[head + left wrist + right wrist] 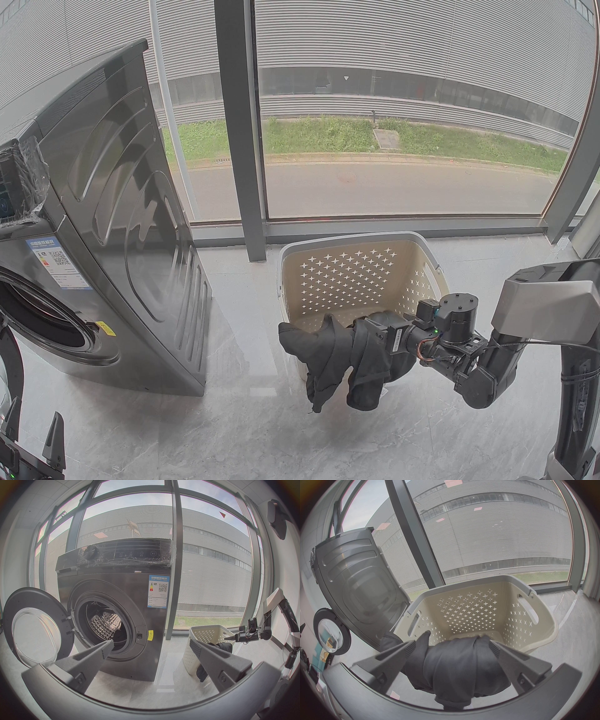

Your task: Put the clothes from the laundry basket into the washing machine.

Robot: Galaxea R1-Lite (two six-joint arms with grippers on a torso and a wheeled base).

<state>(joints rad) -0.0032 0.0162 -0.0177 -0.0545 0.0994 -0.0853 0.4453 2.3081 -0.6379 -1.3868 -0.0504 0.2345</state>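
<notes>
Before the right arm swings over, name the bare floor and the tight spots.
Free: the floor strip between the washing machine and the laundry basket, and the floor nearer the robot. Crowded: the basket's front rim, where the dark garment hangs from the right gripper.

Matt cloth garment [337, 359]; perforated plastic basket [350, 275]; smooth metal washer [137, 219].

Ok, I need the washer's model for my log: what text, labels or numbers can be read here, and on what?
Blue-and-white label on the washer front: print and a square code, too small to read.
Yellow sticker by the door opening: too small to read.
The panel on top, under film: symbols only, blurred.
No print seen on basket or garment.
</notes>
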